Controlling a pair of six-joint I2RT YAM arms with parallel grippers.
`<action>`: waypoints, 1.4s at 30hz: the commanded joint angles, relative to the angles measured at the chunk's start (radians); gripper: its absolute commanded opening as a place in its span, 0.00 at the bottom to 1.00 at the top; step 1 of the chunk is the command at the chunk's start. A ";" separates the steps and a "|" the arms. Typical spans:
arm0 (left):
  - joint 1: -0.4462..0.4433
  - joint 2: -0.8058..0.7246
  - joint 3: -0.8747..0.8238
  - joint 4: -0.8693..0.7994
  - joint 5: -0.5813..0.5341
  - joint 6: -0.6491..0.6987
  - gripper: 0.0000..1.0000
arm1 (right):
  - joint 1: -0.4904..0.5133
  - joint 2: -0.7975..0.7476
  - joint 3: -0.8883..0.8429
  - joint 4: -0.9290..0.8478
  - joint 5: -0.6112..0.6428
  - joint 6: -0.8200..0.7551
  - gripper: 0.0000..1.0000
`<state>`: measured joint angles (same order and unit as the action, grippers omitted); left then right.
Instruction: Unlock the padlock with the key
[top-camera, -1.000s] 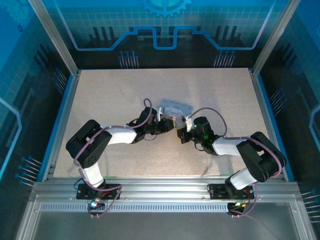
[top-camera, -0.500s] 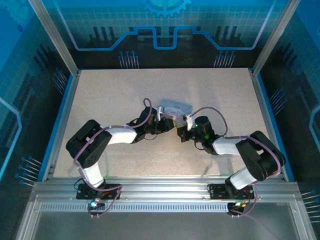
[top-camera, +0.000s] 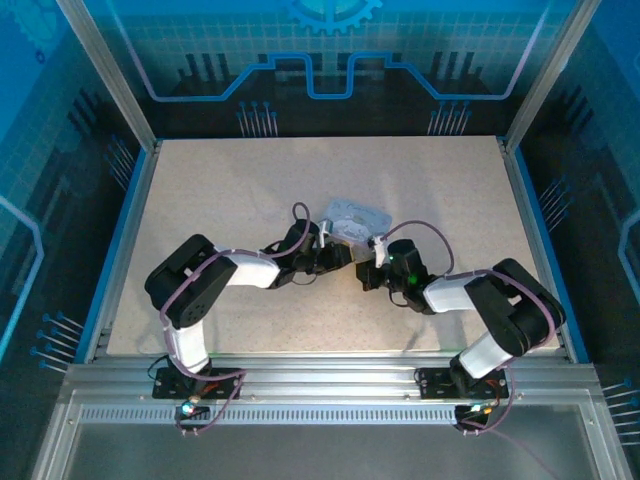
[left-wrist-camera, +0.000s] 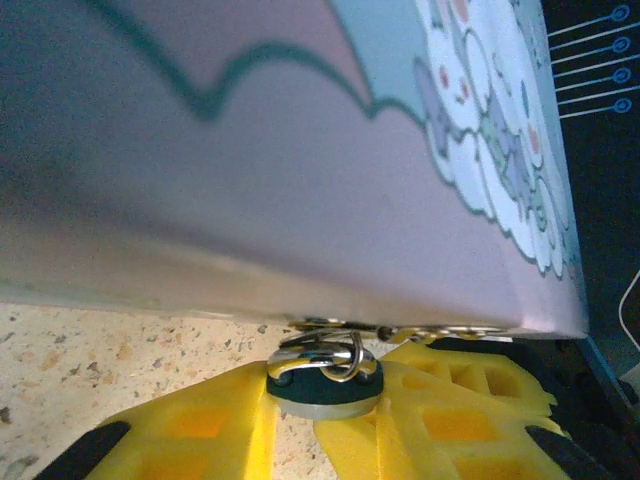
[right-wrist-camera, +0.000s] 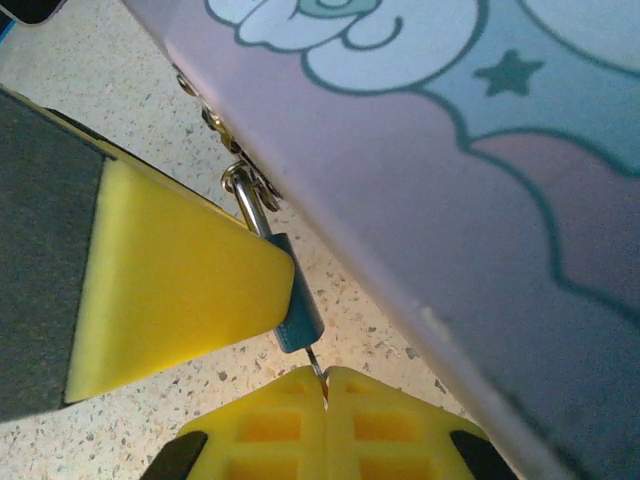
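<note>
While the padlock (right-wrist-camera: 298, 310) hangs by its shackle from the hasp of the lavender cartoon tin (right-wrist-camera: 450, 180), its long axis runs straight toward the right claw (right-wrist-camera: 326, 385), keyhole end nearest; that claw is clenched on the key (right-wrist-camera: 317, 368), whose thin blade lies in line with the body and meets its lower end; the left claw (left-wrist-camera: 300, 415) sets its yellow tips against the padlock's side, barely parted; whether it truly pinches, I cannot tell.
</note>
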<state>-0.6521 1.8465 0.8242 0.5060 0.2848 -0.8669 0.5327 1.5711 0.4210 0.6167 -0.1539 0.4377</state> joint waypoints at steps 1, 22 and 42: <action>-0.010 0.002 0.002 0.034 0.014 -0.001 0.34 | 0.010 0.031 -0.008 0.023 0.017 0.031 0.00; 0.038 -0.115 -0.120 0.088 -0.011 -0.104 0.51 | 0.021 -0.089 0.023 -0.163 -0.021 0.210 0.00; 0.003 0.043 -0.103 0.272 0.029 -0.256 0.45 | 0.037 -0.077 0.090 -0.258 -0.064 0.329 0.00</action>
<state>-0.6403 1.8622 0.7116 0.7177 0.2897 -1.0920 0.5564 1.4986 0.4862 0.3843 -0.1921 0.7387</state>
